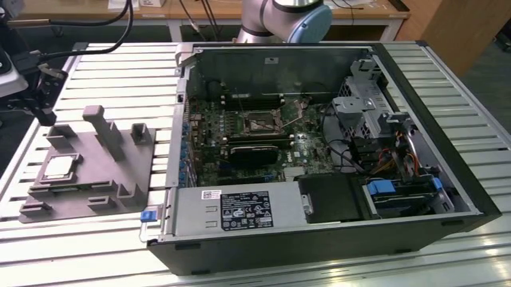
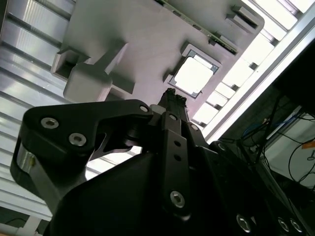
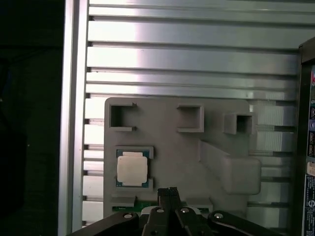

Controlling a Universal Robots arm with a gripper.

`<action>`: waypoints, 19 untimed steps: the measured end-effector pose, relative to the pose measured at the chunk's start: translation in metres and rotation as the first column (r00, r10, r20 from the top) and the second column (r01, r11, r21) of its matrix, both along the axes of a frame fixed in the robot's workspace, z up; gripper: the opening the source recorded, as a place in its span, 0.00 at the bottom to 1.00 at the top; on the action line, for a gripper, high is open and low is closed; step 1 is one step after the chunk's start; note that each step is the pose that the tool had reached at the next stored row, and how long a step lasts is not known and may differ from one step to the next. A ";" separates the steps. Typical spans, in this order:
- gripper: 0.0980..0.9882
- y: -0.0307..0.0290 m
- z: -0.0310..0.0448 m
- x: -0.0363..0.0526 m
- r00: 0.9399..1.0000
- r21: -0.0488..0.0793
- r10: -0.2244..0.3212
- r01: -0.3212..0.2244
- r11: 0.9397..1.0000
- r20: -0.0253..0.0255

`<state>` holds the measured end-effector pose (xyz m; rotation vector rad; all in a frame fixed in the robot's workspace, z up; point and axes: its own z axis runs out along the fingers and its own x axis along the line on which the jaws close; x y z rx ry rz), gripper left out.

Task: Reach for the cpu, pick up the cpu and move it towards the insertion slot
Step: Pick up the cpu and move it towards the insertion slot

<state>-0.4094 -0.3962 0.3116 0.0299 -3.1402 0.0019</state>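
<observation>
Cpu position: The cpu [image 3: 132,168] lay flat, metal top up, in a square recess of the grey fixture block [image 3: 197,147].
Cpu relative to tool: The gripper [image 3: 168,191] hung over the fixture block. Its tips were near one corner of the cpu but apart from it, and both wrist views showed a strip of bare fixture between them.
Tool state: The fingers [image 2: 171,113] were clenched against each other with nothing between them. They touched neither the cpu nor the fixture.
Fixture contents: One recess held the cpu. A green board edge [image 3: 145,203] sat in a narrow slot just beside it.
Fixture location: In the exterior view the fixture block lay on the slatted aluminium table [image 1: 119,72], at the exterior view's left, just beside the open computer case [image 1: 279,251].
Insertion slot: The insertion slot [image 1: 257,124] sat mid-way across the motherboard [image 1: 212,167] inside the case, well apart from the cpu.
Case contents: Alongside the motherboard, the case held a labelled power supply [image 1: 239,209] at the near side, and a metal drive cage [image 1: 359,101] and a cable bundle [image 1: 391,161] at the exterior view's right.
Arm: The arm's base joint [image 1: 291,15] stood beyond the far wall of the case.
</observation>
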 end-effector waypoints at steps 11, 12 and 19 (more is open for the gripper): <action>0.01 0.0000 -0.0163 -0.0065 1.000 -0.006 0.000 0.000 1.000 0.002; 0.01 0.0000 -0.0176 -0.0077 1.000 -0.007 0.000 0.000 1.000 0.003; 0.01 0.0000 -0.0281 -0.0156 1.000 -0.009 0.000 0.000 1.000 0.009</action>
